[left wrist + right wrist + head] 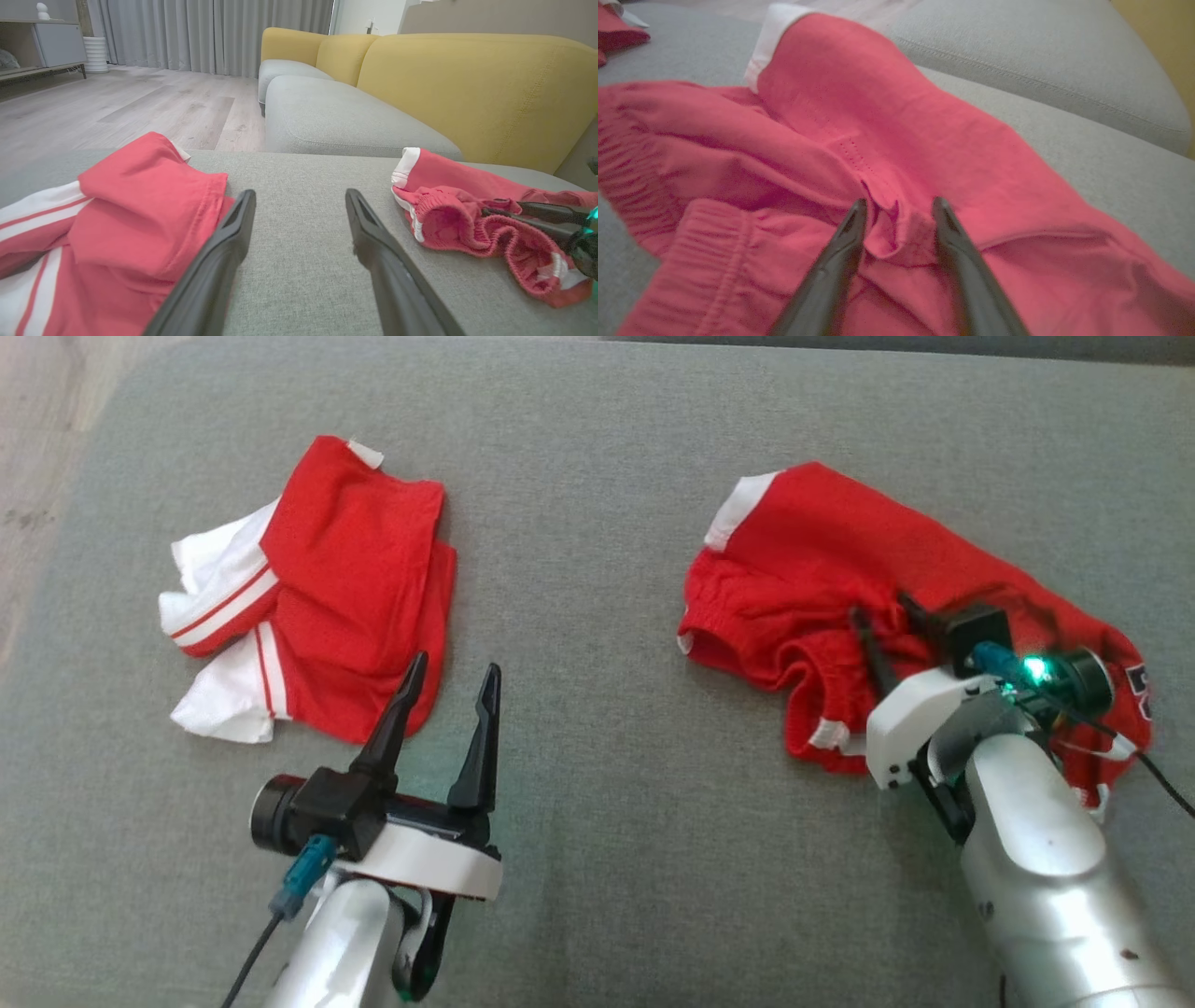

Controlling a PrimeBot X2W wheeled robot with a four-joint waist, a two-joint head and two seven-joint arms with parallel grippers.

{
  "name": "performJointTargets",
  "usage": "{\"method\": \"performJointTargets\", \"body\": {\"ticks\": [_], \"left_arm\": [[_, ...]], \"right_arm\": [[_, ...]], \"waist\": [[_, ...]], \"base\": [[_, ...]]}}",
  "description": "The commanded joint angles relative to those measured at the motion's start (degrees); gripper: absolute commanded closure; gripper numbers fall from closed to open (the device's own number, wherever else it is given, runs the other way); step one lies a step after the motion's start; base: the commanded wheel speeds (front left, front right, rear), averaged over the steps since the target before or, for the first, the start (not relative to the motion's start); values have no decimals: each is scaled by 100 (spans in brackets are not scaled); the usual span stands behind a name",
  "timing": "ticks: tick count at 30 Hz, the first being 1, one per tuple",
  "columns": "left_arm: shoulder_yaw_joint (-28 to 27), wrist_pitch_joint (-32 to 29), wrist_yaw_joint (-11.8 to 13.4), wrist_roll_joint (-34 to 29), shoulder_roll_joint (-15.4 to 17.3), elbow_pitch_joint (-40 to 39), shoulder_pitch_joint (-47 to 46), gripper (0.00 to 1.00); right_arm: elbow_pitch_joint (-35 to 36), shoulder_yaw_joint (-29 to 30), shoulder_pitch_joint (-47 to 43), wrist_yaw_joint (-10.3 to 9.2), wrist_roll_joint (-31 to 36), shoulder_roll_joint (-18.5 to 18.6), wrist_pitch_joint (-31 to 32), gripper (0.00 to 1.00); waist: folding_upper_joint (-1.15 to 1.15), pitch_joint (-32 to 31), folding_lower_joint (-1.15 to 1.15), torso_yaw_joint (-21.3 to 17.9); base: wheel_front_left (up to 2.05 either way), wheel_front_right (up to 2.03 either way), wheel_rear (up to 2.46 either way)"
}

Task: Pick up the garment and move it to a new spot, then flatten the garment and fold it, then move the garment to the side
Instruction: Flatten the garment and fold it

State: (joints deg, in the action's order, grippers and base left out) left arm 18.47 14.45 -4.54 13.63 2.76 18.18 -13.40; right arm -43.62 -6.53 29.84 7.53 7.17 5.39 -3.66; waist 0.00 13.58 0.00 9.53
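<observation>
The garment [812, 551], red shorts with white trim and a ribbed waistband, lies crumpled on the right of the grey cushion [579, 616]. My right gripper [879, 607] is pressed down into its middle. In the right wrist view the gripper [899, 205] has its jaws narrowed, still apart, with a raised fold of the red cloth [878, 93] between them. My left gripper [455, 665] hovers open over bare cushion at the lower left, holding nothing; in its own view [299, 193] the shorts [448, 182] lie to its right.
A second red and white garment [345, 569] lies folded at the left, just beyond my left fingertips. The cushion's left edge drops to a wooden floor [37, 476]. A yellow-backed sofa [467, 84] stands beyond the far edge.
</observation>
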Motion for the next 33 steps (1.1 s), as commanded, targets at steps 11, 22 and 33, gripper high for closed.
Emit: {"method": "performJointTargets", "body": {"ticks": [11, 22, 33], "left_arm": [[-187, 55, -1, -53, 12, -116, -189, 0], [-114, 55, 16, 6, 12, -139, -196, 0], [-162, 55, 33, -2, 12, -134, -151, 0]], "right_arm": [[325, 461, 957, -4, -1005, -219, -98, 100], [-276, 1988, 1635, -4, -1205, 268, 382, 100], [-805, 2959, 1878, -4, -361, 375, -1, 0]], "waist": [[0, -82, 0, -150], [0, -49, 0, 114], [0, -130, 0, 39]], "base": [[0, 0, 0], [0, 0, 0], [0, 0, 0]]}}
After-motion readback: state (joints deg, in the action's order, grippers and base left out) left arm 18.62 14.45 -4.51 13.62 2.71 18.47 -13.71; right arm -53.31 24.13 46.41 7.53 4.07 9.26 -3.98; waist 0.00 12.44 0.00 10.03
